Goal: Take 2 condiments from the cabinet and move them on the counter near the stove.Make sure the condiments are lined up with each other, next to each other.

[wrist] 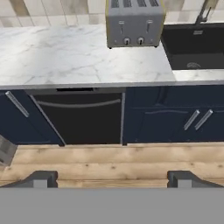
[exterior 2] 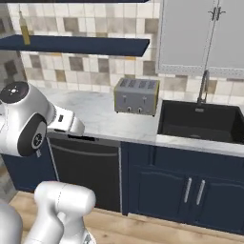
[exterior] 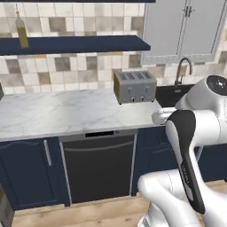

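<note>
Oil bottle: A tall, slim clear bottle of yellow-olive oil (exterior: 21, 32) stands upright at the far left of the navy open shelf (exterior: 88, 44), against the beige tiles; the second condiment is not visible here.

Handling: Judged glassy, stiff and smooth, likely top-heavy on a narrow foot and apt to tip if nudged. The straight body below the thin neck looks the safest place to take hold, from the side.

Gripper: The gripper (wrist: 111, 178) hangs low before the base cabinets with its two dark finger tips (wrist: 41, 178) set wide apart and nothing between them, looking over wood floor toward the dishwasher front (wrist: 81, 116).

Counter: White marble counter (exterior: 66, 111) runs below the shelf, bare from its left end to the toaster (exterior: 134, 86), which sits near the back wall just left of the black sink (exterior 2: 200, 121) and its faucet (exterior: 182, 68).

Open room: The shelf's front edge is free in front of the bottle. A second navy board above the shelf limits headroom, so a level pull outward seems wiser than a lift.

Stove: Not in these views, so the set-down spot cannot be judged.
</note>
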Robot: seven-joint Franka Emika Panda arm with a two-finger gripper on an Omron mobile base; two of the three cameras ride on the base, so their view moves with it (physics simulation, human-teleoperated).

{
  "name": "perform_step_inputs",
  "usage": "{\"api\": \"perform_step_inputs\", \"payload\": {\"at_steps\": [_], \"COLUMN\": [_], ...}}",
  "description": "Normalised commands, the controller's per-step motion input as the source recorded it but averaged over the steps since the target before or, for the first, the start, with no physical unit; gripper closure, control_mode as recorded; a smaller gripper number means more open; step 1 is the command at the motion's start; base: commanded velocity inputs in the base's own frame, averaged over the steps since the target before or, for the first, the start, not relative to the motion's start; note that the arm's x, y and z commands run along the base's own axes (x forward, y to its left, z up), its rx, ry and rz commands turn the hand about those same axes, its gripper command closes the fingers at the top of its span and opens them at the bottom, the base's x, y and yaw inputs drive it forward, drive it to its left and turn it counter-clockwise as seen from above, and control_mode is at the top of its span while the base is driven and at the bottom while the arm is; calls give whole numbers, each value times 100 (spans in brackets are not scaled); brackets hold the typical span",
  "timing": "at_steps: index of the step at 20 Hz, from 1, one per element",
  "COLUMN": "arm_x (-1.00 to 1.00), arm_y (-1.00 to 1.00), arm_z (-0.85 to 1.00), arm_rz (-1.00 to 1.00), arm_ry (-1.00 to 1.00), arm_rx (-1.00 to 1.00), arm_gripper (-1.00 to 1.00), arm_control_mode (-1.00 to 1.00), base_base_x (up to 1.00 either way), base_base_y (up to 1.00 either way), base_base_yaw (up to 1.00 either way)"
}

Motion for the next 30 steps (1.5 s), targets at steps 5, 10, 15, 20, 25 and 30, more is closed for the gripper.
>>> {"api": "perform_step_inputs", "payload": {"at_steps": [5, 10, 15, 20, 25, 30], "arm_x": [0, 0, 0, 0, 0, 0], "arm_y": [0, 0, 0, 0, 0, 0], "arm_z": [0, 0, 0, 0, 0, 0], "arm_rz": [0, 0, 0, 0, 0, 0], "arm_ry": [0, 0, 0, 0, 0, 0], "arm_rx": [0, 0, 0, 0, 0, 0], "arm_gripper": [-100, -100, -100, -100, -100, -100], "arm_control_mode": [100, 100, 100, 100, 100, 100], "base_base_x": [0, 13, 44, 50, 39, 57], "base_base_y": [77, 68, 62, 42, 31, 37], "base_base_yaw": [22, 17, 13, 13, 1, -1]}}
